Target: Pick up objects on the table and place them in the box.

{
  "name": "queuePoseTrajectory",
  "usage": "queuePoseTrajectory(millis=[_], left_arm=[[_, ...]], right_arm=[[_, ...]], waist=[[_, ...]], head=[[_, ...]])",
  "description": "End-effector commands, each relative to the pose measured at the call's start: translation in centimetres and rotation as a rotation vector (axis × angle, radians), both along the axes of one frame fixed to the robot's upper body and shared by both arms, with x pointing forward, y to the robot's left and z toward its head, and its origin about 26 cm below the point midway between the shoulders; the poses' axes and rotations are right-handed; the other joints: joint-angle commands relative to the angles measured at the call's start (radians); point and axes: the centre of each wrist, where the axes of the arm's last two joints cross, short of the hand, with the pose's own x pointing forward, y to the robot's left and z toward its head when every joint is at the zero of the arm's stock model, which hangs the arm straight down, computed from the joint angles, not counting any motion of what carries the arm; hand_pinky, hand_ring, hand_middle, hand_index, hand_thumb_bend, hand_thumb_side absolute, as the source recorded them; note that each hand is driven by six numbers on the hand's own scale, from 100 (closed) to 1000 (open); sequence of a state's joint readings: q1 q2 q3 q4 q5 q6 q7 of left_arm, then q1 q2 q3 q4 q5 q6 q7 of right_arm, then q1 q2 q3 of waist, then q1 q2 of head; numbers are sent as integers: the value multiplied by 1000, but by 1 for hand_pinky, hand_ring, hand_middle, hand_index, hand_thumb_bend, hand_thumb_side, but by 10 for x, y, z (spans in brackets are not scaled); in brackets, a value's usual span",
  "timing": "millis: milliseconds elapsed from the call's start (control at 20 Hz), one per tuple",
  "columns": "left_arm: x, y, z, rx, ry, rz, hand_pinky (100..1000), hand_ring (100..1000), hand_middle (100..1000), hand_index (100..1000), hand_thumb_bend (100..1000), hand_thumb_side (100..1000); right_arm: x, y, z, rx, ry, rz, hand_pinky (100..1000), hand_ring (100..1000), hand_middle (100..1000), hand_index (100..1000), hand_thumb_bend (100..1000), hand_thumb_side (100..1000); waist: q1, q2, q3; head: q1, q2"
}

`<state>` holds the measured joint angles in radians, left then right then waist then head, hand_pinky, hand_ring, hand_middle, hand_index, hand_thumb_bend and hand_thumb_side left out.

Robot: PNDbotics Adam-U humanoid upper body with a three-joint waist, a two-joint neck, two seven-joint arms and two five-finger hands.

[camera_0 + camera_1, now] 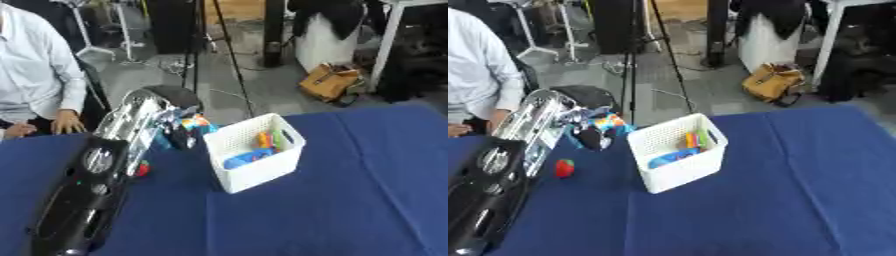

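Observation:
A white slatted box (262, 172) stands on the blue table (350, 200), holding an orange piece (263, 140), a green piece (280, 137) and a blue one (241, 160). My left arm reaches from the lower left to the table's far edge. My left hand (588, 136) hangs just left of the box. The hand holds a blue, orange and teal object (611, 123) above the table. A small red object (564, 168) lies on the cloth beside the forearm.
The table's far edge runs just behind the box and the hand. Beyond it, on the floor, stand a tripod (219, 45) and a brown bag (328, 80). Blue cloth stretches to the right of the box and in front of it.

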<state>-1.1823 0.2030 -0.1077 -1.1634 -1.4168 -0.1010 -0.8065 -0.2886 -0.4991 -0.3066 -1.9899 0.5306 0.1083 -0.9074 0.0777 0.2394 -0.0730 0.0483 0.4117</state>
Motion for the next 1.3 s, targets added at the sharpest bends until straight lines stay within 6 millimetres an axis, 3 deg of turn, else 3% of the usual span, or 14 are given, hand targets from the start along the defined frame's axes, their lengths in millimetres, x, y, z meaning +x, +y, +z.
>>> queuePoseTrajectory(millis=[50,100,150,500,1300], left_arm=[[-6,6,26,-42,-76,8,272,566,623,646,100,257],[-7,5,27,-53,-84,10,272,566,623,646,100,257],[-7,5,27,-61,-89,11,209,532,599,644,100,262],[0,1,16,-349,-47,-70,115,471,545,639,100,273],[-4,-51,4,-482,-32,-175,100,448,525,639,100,285]], right_arm=[[-3,-2,9,-38,-15,-11,834,840,632,714,100,697],[-3,-2,9,-38,-15,-11,834,840,632,714,100,697],[-3,-2,9,-38,-15,-11,833,840,632,714,100,695],[-3,-2,9,-34,-17,-9,833,840,632,714,100,692],[-2,0,10,-32,-23,4,833,842,631,713,100,686]], waist=[[-8,-26,1],[-8,-26,1],[-8,-27,1],[-7,-26,-3],[-8,-25,-12]], head=[[-3,5],[-3,5],[-3,5],[-3,0],[-4,-6]])
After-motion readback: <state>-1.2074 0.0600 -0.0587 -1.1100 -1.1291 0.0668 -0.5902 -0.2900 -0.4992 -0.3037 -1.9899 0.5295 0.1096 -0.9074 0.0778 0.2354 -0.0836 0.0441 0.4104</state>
